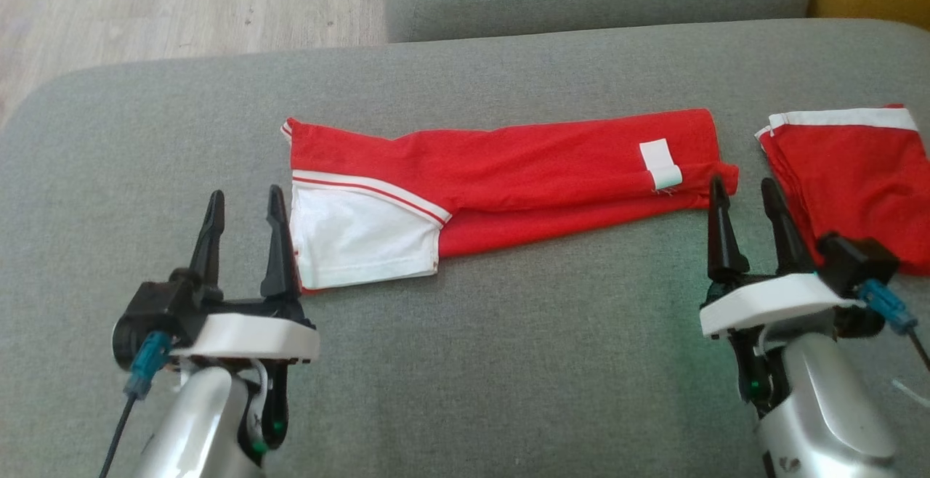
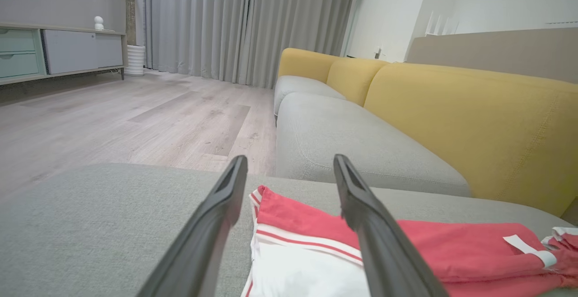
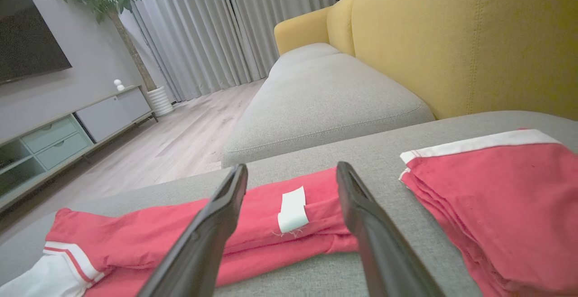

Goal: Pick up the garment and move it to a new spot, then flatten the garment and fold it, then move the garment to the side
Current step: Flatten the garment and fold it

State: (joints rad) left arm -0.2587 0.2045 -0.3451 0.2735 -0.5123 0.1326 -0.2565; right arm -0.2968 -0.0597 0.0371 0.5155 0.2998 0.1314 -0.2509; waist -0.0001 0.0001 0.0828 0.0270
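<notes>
Left end effector (image 1: pixel 245 193) rises from the lower left of the head view, its two dark fingers spread wide with nothing between them and pointing up the frame. Its inner finger stands just beside the white sleeve end of the garment (image 1: pixel 545 165). The right end effector (image 1: pixel 742 182) comes up from the lower right, likewise spread and empty, with its fingertips at the garment's other end.

The garment, red with white striped trim, lies folded into a long band across the middle of the frame. A white tag (image 1: pixel 660 163) sits near its right end, and any print on it is too small to read. A folded red cloth (image 1: pixel 850 173) with a white band lies at the right edge of the frame, apart from the garment. Both rest on a grey cushion (image 1: pixel 508 354), with a yellow backrest (image 2: pixel 474 121) beyond.
</notes>
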